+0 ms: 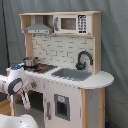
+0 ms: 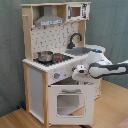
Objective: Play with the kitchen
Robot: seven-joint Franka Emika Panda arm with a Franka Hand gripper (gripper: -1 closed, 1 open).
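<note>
The kitchen (image 1: 92, 80) is a white and light-wood toy unit with a grey sink (image 1: 72, 74), a black faucet (image 1: 82, 59), a stovetop with a small metal pot (image 1: 30, 62), a range hood (image 1: 37, 30) and a microwave (image 1: 70, 23). In the second exterior view the kitchen (image 2: 35, 85) shows its oven door (image 2: 67, 102) and knob panel. My gripper (image 2: 74, 76) is at the front panel, just above the oven door handle. In the first exterior view the gripper (image 1: 25, 99) hangs dark below the white wrist, at the kitchen's left front corner.
The white arm (image 2: 107, 69) reaches in from the second exterior view's right, across the rounded counter end. A grey curtain hangs behind the kitchen. The floor (image 2: 112, 112) is wood. A white rounded robot part (image 1: 15, 122) fills the first exterior view's lower left.
</note>
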